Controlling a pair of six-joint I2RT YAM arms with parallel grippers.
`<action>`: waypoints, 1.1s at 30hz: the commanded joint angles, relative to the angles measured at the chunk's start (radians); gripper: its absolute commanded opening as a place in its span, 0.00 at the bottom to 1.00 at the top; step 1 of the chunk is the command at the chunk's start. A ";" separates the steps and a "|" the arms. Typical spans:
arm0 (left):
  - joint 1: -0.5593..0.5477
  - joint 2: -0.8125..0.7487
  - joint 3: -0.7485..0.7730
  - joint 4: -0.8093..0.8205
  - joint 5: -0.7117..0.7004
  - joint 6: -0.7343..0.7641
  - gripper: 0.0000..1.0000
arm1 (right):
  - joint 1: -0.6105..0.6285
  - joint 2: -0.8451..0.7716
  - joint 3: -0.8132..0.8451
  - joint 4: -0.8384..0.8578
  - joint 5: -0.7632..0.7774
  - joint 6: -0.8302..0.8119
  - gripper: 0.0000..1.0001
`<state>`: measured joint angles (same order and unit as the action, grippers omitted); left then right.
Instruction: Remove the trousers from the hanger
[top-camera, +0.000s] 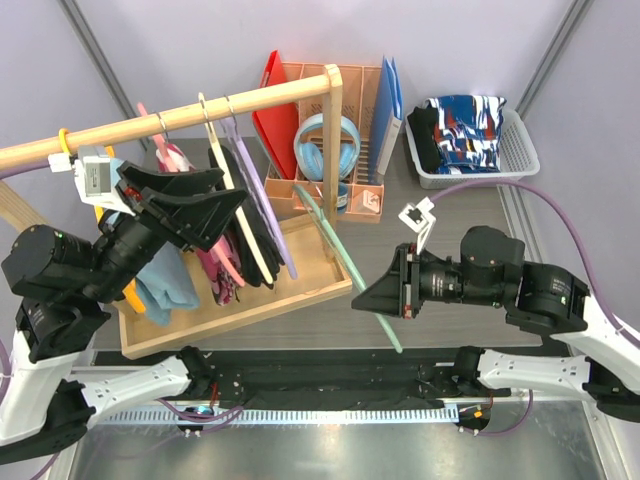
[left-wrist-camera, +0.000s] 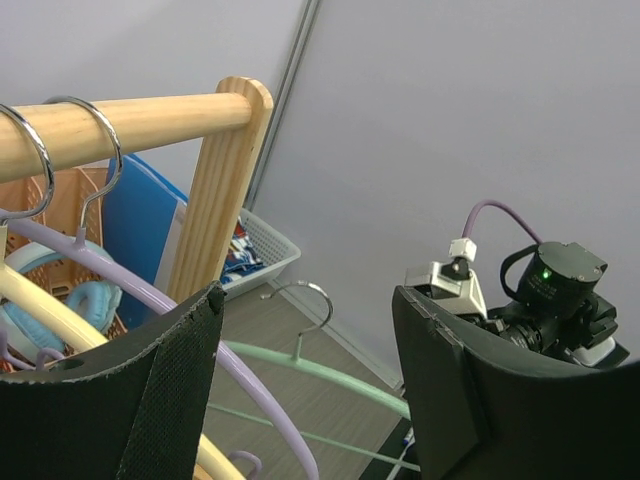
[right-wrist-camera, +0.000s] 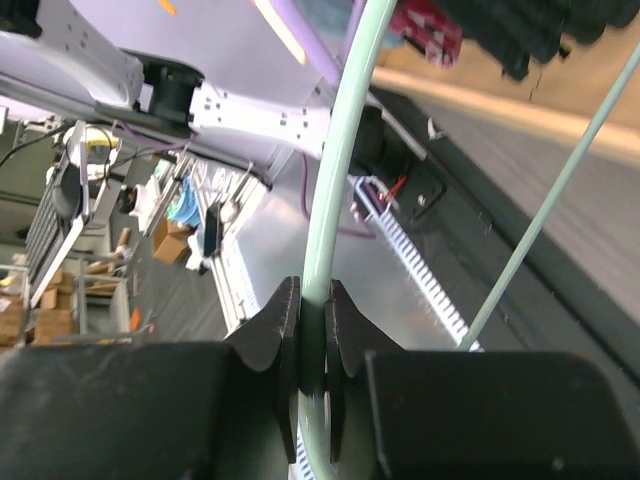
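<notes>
Trousers (top-camera: 470, 130), soft, limp and light, folded in white basket (top-camera: 522, 150) on table (top-camera: 480, 205), best pinched at a thick fold; right fingers (right-wrist-camera: 270, 335) clamped on bare mint hanger (right-wrist-camera: 335, 180), left fingers (left-wrist-camera: 170, 400) wide, empty.

"The rail (top-camera: 200, 108)?"
"Pale wood, smooth and matt. The hanger hooks (left-wrist-camera: 119, 155) are shiny metal."
"The green hanger (right-wrist-camera: 335, 180)?"
"Smooth, faintly glossy plastic. The right claw (right-wrist-camera: 312, 345) is matt black, the printed trousers (top-camera: 472, 130) soft cloth, and the basket (top-camera: 525, 150) white plastic mesh."
</notes>
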<state>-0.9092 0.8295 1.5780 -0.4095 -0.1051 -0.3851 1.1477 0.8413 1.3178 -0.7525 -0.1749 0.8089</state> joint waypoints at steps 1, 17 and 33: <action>0.000 -0.030 0.000 -0.005 -0.011 -0.001 0.69 | 0.001 0.051 0.144 0.137 0.087 -0.134 0.01; 0.000 -0.122 -0.064 -0.049 -0.050 -0.012 0.70 | 0.001 0.361 0.471 0.225 0.218 -0.274 0.01; 0.000 -0.182 -0.105 -0.083 -0.070 -0.028 0.70 | -0.017 0.393 0.393 0.297 0.339 -0.218 0.01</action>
<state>-0.9092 0.6521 1.4822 -0.4904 -0.1638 -0.4023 1.1412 1.2629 1.7103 -0.5724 0.1253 0.5823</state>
